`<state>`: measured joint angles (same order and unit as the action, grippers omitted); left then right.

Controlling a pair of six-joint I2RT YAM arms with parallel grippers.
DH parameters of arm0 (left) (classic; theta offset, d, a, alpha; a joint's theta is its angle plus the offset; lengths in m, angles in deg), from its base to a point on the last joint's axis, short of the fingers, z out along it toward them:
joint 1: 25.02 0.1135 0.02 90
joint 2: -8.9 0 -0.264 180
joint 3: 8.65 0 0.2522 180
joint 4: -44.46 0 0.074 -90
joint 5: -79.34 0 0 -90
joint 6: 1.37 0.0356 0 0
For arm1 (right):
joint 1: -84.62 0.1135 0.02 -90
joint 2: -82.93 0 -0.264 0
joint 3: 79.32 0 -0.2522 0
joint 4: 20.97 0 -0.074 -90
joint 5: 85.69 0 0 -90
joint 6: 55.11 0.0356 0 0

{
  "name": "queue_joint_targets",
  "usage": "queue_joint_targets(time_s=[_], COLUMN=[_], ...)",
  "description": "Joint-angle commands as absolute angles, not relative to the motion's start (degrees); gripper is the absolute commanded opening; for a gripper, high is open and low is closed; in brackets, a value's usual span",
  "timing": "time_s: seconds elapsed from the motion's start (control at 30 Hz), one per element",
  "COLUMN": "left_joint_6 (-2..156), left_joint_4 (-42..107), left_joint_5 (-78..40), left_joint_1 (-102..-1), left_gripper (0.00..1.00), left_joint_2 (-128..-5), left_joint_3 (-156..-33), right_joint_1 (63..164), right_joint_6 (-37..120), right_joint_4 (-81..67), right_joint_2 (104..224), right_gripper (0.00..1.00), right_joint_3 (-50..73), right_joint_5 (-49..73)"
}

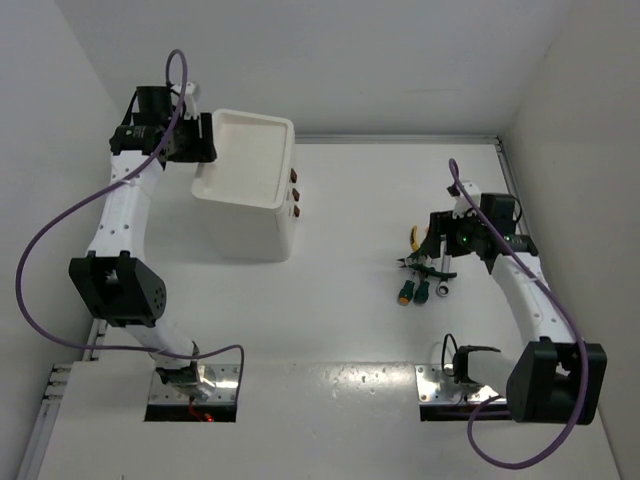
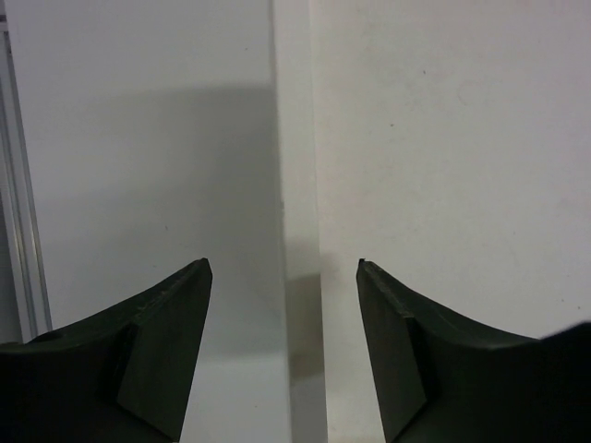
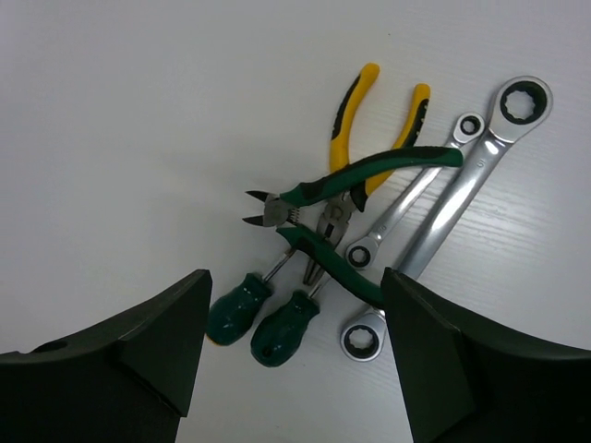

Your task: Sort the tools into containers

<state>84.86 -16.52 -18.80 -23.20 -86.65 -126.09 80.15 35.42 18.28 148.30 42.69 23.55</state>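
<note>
Inspection, left to right. Found left pincer [image 2: 283, 268] spread, astride left rim of white container [image 1: 250, 215], fingers [image 2: 166, 323] clear of it. Noted container upright on bench [image 1: 350, 220]. Logged tools [image 1: 405, 290] heaped well to its right: two screwdrivers [image 3: 238, 309], yellow pliers [image 3: 367, 76], green cutters [image 3: 388, 164], two wrenches [image 3: 462, 198]. Found right pincer [image 3: 295, 274] spread wide over heap, gripping nothing.

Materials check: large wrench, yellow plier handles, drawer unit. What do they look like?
Large wrench: silvery metal, likely steel, with a satin sheen and bright highlights.
Yellow plier handles: matte sleeves with black inlays, rubber or plastic, can't tell which.
Drawer unit: smooth white body with a rounded rim, probably moulded plastic.
</note>
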Motion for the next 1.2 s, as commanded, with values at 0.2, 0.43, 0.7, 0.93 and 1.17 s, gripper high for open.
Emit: queue_joint_targets(time_s=[0.2, 0.43, 0.7, 0.93, 1.17], left_joint_6=[84.6, 86.4, 87.6, 88.1, 86.4], left_joint_4=[-13.9, -15.6, -17.4, -17.9, -17.9], left_joint_5=[-17.6, -19.2, -24.0, -28.2, -27.6], left_joint_1=[-24.1, -24.1, -23.5, -23.0, -24.7], left_gripper=[0.58, 0.42, 0.00, 0.00, 0.00], left_joint_2=[-88.4, -91.0, -92.7, -93.2, -93.2], left_joint_3=[-125.6, -126.1, -126.7, -124.9, -123.8], right_joint_1=[82.3, 88.2, 93.1, 98.1, 103.1], right_joint_6=[37.6, 29.4, 19.9, 16.4, 16.4], right_joint_4=[1.5, -8.3, -22.9, -24.2, -30.9], right_joint_2=[153.0, 169.9, 187.5, 199.8, 205.3], right_gripper=[0.69, 0.68, 0.67, 0.60, 0.55], right_joint_3=[41.7, 32.8, 25.8, 14.1, 12.2], right_joint_5=[41.8, 50.1, 58.9, 62.4, 64.2])
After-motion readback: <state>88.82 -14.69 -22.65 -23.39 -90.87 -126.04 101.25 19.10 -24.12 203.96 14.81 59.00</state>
